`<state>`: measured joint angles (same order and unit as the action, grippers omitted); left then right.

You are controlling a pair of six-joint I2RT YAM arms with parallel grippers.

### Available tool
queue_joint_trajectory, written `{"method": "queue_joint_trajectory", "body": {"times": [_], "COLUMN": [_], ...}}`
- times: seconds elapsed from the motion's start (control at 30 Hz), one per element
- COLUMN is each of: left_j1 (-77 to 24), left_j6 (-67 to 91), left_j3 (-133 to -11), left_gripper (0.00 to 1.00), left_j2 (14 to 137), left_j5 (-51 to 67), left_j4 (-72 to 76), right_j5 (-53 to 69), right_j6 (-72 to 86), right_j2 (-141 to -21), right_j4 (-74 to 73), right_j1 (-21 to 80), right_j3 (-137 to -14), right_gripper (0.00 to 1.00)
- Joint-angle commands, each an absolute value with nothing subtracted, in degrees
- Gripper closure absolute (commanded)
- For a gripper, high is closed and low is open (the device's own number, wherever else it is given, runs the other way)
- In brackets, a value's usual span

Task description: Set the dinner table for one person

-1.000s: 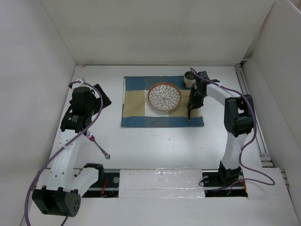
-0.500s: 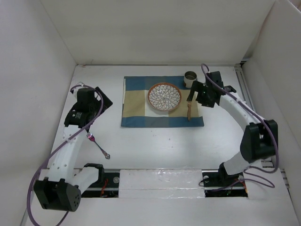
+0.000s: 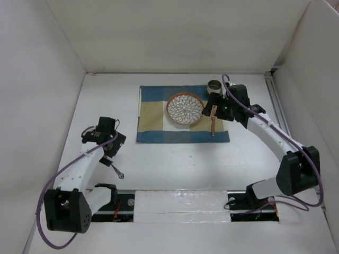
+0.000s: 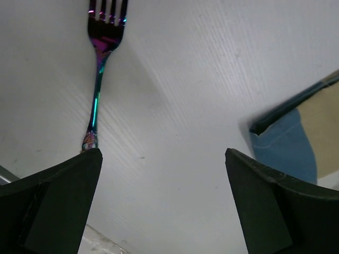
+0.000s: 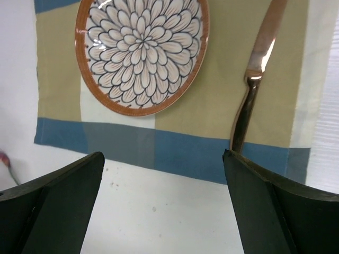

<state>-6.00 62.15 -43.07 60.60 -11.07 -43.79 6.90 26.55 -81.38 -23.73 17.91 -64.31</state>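
On bare table (image 3: 175, 164), near mat (image 3: 183, 114) corner, fork (image 4: 98, 90) seen lying, not yet placed. Nearer arm: left gripper (image 4: 161, 156), jaws wide, empty; long axis pointed away, handle end by one fingertip, off-centre. Over mat by knife (image 5: 254, 79), right gripper (image 5: 161, 159) wide, empty

left tool (image 4: 160, 159) parted, right tool (image 5: 162, 157) parted

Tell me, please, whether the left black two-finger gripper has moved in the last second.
Yes. The left gripper moved down the top view, closing on the stationary iridescent metal fork.
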Motion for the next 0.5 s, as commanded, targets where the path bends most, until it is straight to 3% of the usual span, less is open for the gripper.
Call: {"method": "queue_joint_trajectory", "body": {"times": [0.0,0.27,0.47], "left_j1": [-6.1,-6.1,-0.8], "left_j6": [67.6,71.3,67.5], "left_j3": [-40.7,-42.9,-43.4], "left_gripper": [0.0,0.0,0.0], "left_j2": [58.7,68.5,74.7], "left_j5": [-14.9,-22.9,-24.6], "left_j4": [-46.2,-46.7,-46.1], "right_j5": [13.0,19.9,24.1], "right_j6": [25.9,24.0,24.0], "right_j2": [-81.1,-81.7,-81.7], "right_j4": [-17.0,-14.2,-11.9], "right_j1": [16.6,11.3,8.7], "right_j3": [-63.3,-60.9,-59.3], "right_gripper": [0.0,0.0,0.0]}}
